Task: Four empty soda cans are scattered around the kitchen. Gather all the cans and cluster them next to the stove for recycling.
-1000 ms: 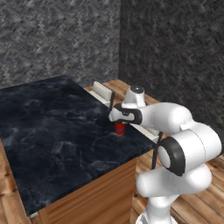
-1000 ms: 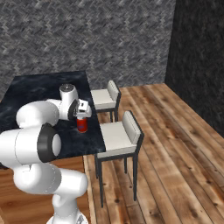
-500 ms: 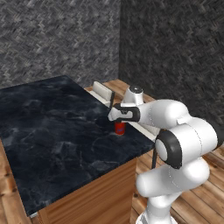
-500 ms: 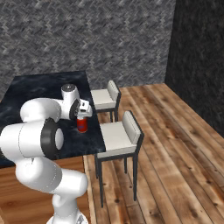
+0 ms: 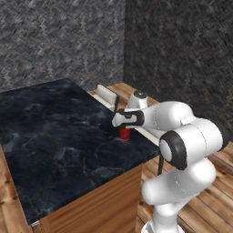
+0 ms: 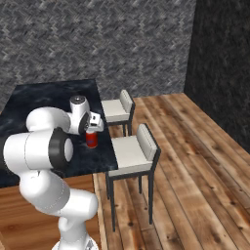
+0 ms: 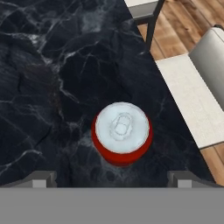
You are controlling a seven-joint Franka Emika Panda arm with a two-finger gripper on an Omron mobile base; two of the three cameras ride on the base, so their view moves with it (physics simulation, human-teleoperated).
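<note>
Fingers spread wide, both dark fingertips (image 7: 41,178) flanking empty space at the bottom of the hand view, nothing pinched. Gripper (image 7: 111,179) hangs right over a red soda can (image 7: 122,134), pointing down at its silver top; the can sits a bit off toward the far side of the finger gap, not yet between the pads. The can is upright on the black marbled countertop (image 5: 50,136), near the edge facing the stools, apart from everything else.

Progress (judgement): early. This can is not grasped or lifted, no stove in view, so nothing seen clustered yet. Left: close on this can, carry it to the stove, then fetch the rest.

Counts: one soda can visible out of four. One gripper, two fingers. Two stools (image 6: 129,151) with pale seats and dark legs just beside the counter, over the wood plank floor (image 6: 195,161). One counter on orange-brown wooden cabinet (image 5: 98,205). Grey herringbone wall (image 6: 122,44) behind.
</note>
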